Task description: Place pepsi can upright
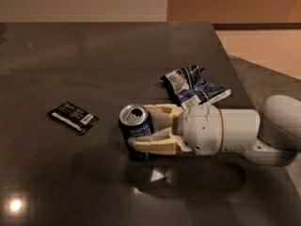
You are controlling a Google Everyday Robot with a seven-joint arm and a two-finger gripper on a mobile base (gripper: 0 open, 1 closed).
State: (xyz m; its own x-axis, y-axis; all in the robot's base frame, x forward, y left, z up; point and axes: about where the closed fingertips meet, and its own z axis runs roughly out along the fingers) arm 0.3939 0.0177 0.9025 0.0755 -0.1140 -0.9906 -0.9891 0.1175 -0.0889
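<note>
One pepsi can (135,117) stands near the middle of the dark table (94,55), close to upright, its opened silver top leaning slightly toward the camera. Its base sits in shadow, so I cannot tell whether it rests fully on the surface or hangs just above it. The gripper (138,127) reaches in low from the right, and its two cream fingers (155,145) are opening around the can's blue body, one in front and one behind.

The main risk, as I judge it, is letting go too soon. If the base is not flat on the table, the can may drop, rock on its rim and tip over. Uneven opening is another hazard: a finger that drags on the metal could pull the can sideways, and the glossy tabletop would let it slide. Backing the arm out at an angle could also knock it over.

A fallen can could roll toward the crumpled snack bag (193,86) lying just behind the gripper. The black packet (73,117) lies well apart to the left and looks unlikely to interfere.
</note>
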